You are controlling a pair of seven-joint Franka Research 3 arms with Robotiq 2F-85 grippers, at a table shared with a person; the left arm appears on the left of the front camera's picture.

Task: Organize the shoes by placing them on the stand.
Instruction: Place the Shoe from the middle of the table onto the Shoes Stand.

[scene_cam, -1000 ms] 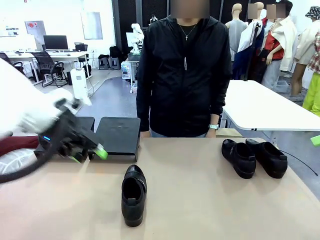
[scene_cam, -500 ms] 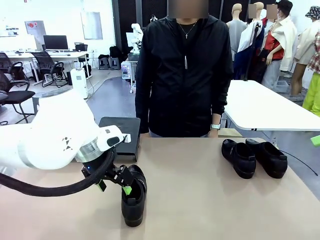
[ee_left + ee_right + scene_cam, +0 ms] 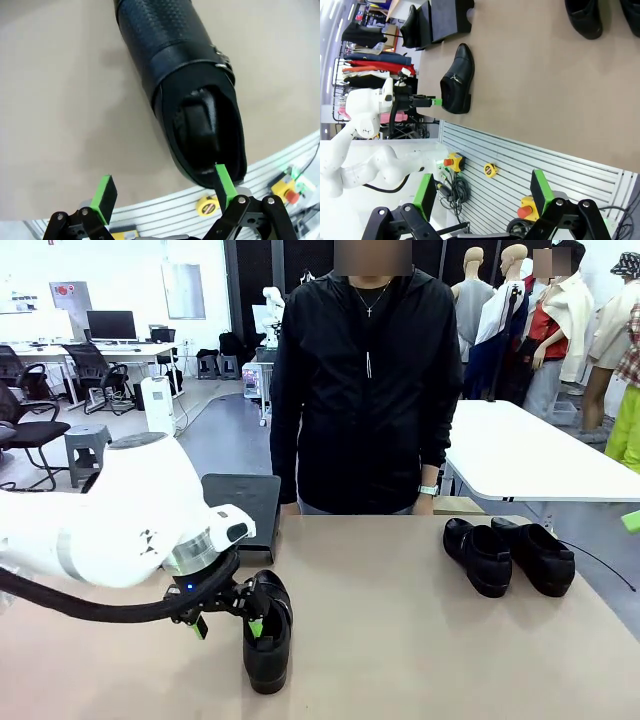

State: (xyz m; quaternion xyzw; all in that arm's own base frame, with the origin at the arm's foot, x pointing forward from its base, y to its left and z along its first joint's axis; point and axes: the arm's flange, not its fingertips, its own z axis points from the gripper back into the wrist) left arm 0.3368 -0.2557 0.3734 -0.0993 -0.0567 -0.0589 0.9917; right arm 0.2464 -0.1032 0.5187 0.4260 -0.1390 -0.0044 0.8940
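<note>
shoe (image 3: 185, 85) | heel at one finger of left hand (image 3: 164, 192) | hand spread wide, holding nothing

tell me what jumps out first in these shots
The big white left arm's open claw hangs at the heel of a lone black loafer near the table's front edge. Two more loafers sit side by side at far right, and a person in black stands across the table.

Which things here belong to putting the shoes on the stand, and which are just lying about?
Job: near loafer, pair of loafers, black stand, left tool.
Lying about: cable, white table, office chair, stool.
</note>
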